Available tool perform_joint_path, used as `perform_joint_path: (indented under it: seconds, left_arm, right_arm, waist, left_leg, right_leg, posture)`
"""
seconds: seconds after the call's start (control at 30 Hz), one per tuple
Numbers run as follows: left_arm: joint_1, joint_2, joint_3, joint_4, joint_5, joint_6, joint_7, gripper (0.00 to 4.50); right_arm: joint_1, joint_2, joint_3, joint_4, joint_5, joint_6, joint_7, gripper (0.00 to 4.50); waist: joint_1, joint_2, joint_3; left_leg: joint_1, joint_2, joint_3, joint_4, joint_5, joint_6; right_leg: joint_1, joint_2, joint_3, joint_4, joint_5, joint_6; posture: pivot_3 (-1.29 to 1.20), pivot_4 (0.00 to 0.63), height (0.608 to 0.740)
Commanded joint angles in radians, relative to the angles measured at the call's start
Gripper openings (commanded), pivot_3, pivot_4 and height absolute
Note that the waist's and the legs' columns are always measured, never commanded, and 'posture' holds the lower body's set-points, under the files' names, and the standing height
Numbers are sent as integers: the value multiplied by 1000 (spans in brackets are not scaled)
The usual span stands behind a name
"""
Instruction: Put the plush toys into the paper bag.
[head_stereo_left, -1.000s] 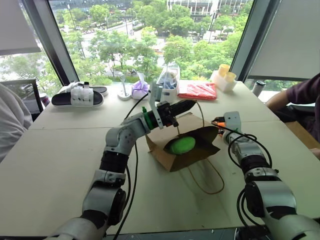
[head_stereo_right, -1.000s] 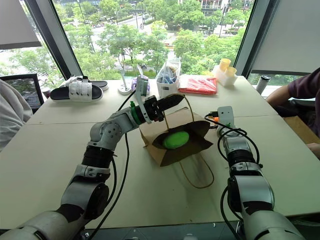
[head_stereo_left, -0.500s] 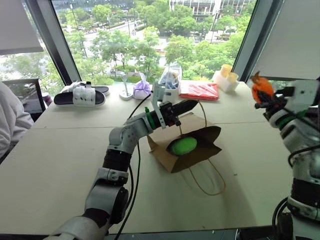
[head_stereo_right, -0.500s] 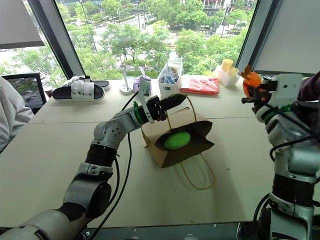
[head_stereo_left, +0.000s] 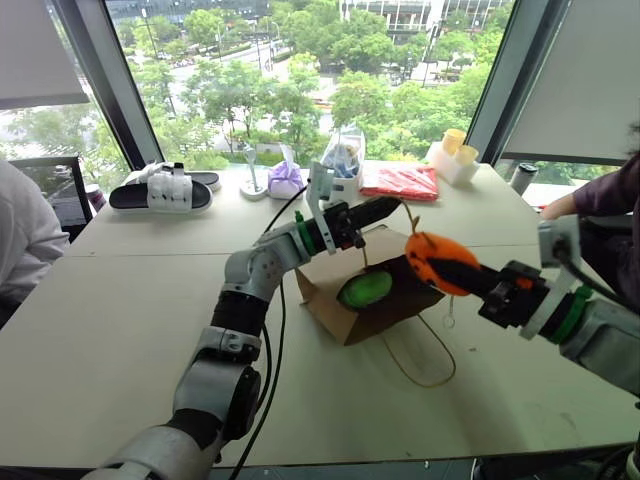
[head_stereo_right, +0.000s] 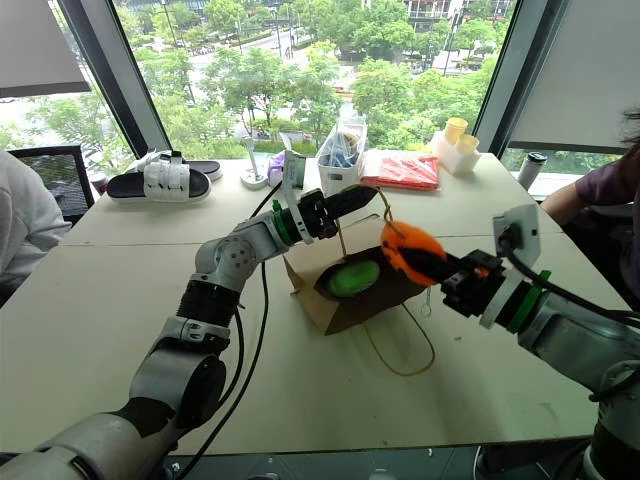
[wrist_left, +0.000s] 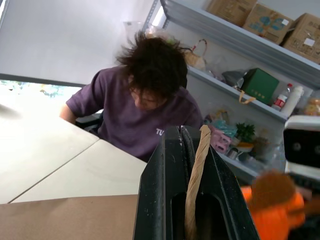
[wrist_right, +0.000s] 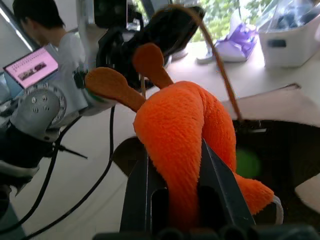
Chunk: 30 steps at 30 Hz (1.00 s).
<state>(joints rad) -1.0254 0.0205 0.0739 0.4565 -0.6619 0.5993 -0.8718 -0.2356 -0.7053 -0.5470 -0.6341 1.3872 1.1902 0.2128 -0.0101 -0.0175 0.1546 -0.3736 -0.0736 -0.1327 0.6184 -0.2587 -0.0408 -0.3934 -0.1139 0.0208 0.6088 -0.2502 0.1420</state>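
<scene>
The brown paper bag (head_stereo_left: 335, 312) lies on its side on the table with its mouth toward me. The light green plush toy (head_stereo_left: 365, 289) sits inside it. My left gripper (head_stereo_left: 390, 207) is shut on the bag's upper cord handle (wrist_left: 196, 170), holding the mouth up. My right gripper (head_stereo_left: 446, 268) is shut on the orange plush toy (head_stereo_left: 428, 262), which hangs just in front of the bag's mouth, to the right of the green one. In the right wrist view the orange toy (wrist_right: 185, 130) sits squeezed between the two fingers.
The bag's lower cord handle (head_stereo_left: 425, 368) lies loose on the table. Along the window stand black slippers (head_stereo_left: 160, 190), a purple pouch (head_stereo_left: 285, 180), a clear bag in a white tub (head_stereo_left: 340, 165), a red packet (head_stereo_left: 398, 182) and yellow cups (head_stereo_left: 450, 155). A person sits at the right edge (head_stereo_left: 600, 200), another at the left.
My right arm lifted the orange toy from the table right of the bag, raised it high, then swung it down and left to the bag's mouth. My left gripper kept hold of the handle.
</scene>
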Motion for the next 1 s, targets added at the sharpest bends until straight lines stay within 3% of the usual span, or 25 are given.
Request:
perform_joint_path:
  seconds: [0.03, 0.27, 0.57, 0.73, 1.0]
  left_arm:
    - [-19, 1, 15, -35, -5, -15, -5, 0]
    - [-2, 2, 18, -59, -10, -8, 7, 0]
    - [11, 7, 20, -80, -15, 0, 21, 0]
    - [10, 2, 19, -81, -19, 0, 27, 0]
    - [6, -8, 31, -89, -39, 20, 36, 0]
  right_arm:
    - [26, -28, 56, -28, -6, -49, 12, 28]
    - [-41, -14, 163, 16, -23, -146, 30, 28]
    - [-92, -21, 178, 52, 45, -231, 47, 28]
    - [-61, 4, 267, 79, -71, -264, 110, 28]
    - [-34, 85, 451, 280, -409, -440, 307, 28]
  waist:
    - [0, 0, 0]
    - [0, 0, 0]
    - [2, -1, 0]
    - [1, -1, 0]
    - [-1, -1, 0]
  left_leg:
    - [0, 0, 0, 0, 0, 0]
    - [0, 0, 0, 0, 0, 0]
    - [0, 0, 0, 1, 0, 0]
    - [0, 0, 0, 1, 0, 0]
    - [0, 0, 0, 1, 0, 0]
  right_leg:
    - [0, 0, 0, 0, 0, 0]
    - [0, 0, 0, 0, 0, 0]
    - [0, 0, 0, 0, 0, 0]
    - [0, 0, 0, 0, 0, 0]
    - [0, 1, -1, 0, 0, 0]
  posture:
    - [0, 150, 740]
    - [0, 150, 740]
    - [0, 150, 740]
    - [0, 150, 740]
    - [0, 150, 740]
